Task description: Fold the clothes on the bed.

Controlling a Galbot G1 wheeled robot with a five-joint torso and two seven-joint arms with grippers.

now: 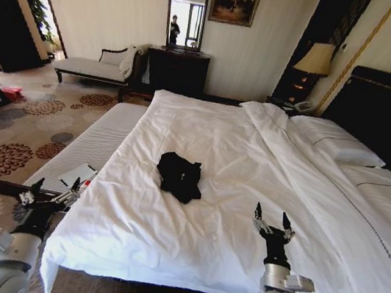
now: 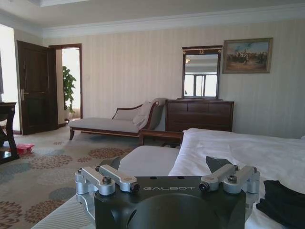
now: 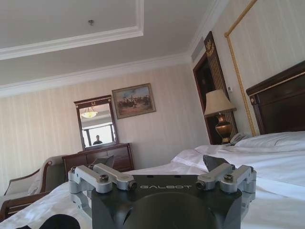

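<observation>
The clothes are one crumpled black garment lying in a heap on the white duvet of the bed, near its middle. My left gripper is open and hovers off the bed's left edge, left of and nearer than the heap. My right gripper is also open, above the duvet to the right of the heap and closer to me. Neither touches the fabric. In the left wrist view the left gripper has the clothes off to one side. The right gripper sees a dark bit of the clothes.
A pale padded bench runs along the bed's left side with papers on it. Pillows and a dark headboard are at the right. A chaise, dresser with mirror and lamp line the far wall.
</observation>
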